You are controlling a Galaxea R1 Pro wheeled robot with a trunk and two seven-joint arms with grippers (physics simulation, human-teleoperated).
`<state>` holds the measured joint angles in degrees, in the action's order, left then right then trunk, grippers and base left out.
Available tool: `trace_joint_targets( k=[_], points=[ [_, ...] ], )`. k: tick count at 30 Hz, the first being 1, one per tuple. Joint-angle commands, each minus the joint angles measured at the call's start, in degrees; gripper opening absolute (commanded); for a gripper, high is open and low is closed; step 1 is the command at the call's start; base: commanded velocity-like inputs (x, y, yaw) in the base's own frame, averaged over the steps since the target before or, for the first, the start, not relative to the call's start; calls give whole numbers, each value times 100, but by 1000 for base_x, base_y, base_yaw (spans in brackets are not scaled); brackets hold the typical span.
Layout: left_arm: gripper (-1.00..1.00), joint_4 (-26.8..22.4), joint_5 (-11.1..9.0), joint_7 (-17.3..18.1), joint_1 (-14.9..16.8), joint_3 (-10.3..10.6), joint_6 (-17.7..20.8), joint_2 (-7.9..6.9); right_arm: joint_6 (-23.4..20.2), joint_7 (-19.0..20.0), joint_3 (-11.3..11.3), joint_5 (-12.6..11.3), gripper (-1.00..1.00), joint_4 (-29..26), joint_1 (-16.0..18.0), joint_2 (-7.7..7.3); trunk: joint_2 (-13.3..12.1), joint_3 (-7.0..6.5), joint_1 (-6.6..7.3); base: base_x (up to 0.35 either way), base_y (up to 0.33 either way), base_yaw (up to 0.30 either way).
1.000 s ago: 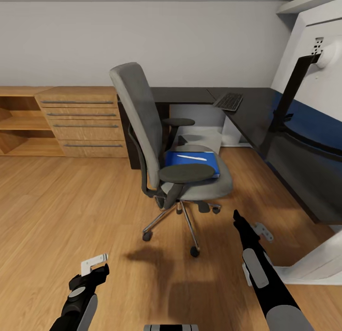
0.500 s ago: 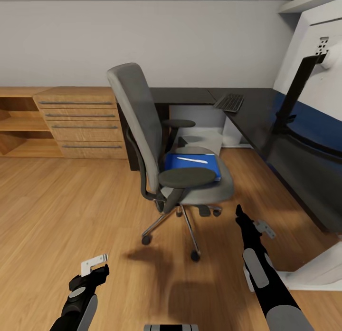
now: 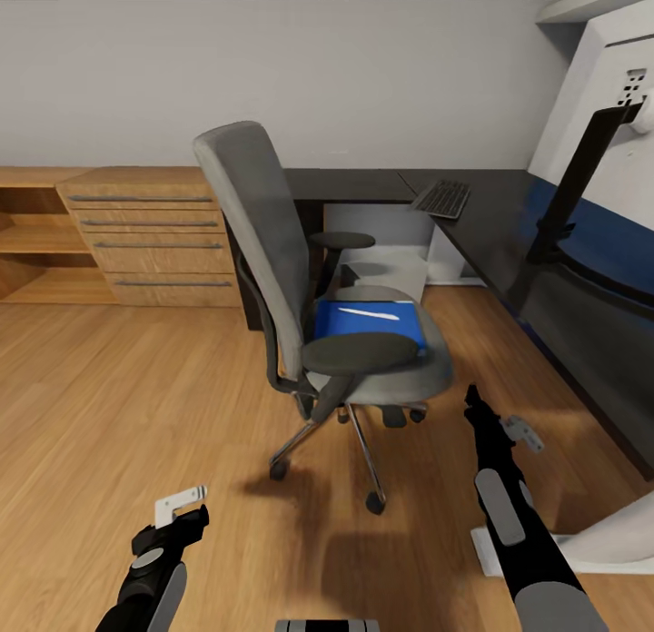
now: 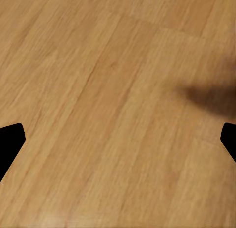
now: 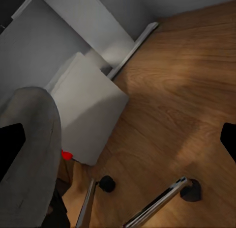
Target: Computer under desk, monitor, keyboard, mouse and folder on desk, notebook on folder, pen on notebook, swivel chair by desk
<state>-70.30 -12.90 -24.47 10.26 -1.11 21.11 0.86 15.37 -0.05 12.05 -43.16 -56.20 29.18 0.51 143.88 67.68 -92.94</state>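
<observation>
The grey swivel chair (image 3: 272, 278) stands on the wooden floor, out from the black desk (image 3: 495, 223). On its seat lies the blue folder (image 3: 381, 328) with the white pen (image 3: 368, 314) on top. The keyboard (image 3: 441, 198) rests on the desk near its corner. The silver-grey computer (image 3: 391, 241) stands under the desk, and its red button (image 5: 66, 154) shows beyond the chair seat (image 5: 29, 149). My right gripper (image 3: 473, 403) hangs open just right of the chair base; my left gripper (image 3: 177, 516) is open over bare floor. Mouse and notebook are out of view.
A light wooden drawer chest (image 3: 150, 241) and open shelves (image 3: 32, 241) line the back wall at left. The black monitor, seen nearly edge-on, rises from the desk at right, over a blue sheen on the desk top. A white base (image 3: 590, 546) sits low right. Chrome chair legs (image 5: 157, 203) spread below.
The whole picture has shifted a little, so the camera has moved slightly closer to the chair. My right arm sits further right in the view. The left arm has not moved.
</observation>
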Motion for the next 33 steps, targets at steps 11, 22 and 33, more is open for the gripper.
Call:
trace_joint_targets(
  k=[11, 22, 33],
  points=[
    [100, -4, -52, -34, 2, 5, -8, 3, -10, -4, 71, -43, 100, -133, 0, -3, 2, 5, 1, 149, 0, 0],
    [100, -14, -50, -40, 2, 6, -5, 8, -53, -4, 86, -51, 100, -208, -7, -13, -6, -128, 16, 34, 0, 0],
    [100, -10, -54, -41, 2, 6, -1, 9, -60, -4, 87, -90, 100, -215, -9, -16, -21, -372, 45, 2, 0, 0]
  ],
)
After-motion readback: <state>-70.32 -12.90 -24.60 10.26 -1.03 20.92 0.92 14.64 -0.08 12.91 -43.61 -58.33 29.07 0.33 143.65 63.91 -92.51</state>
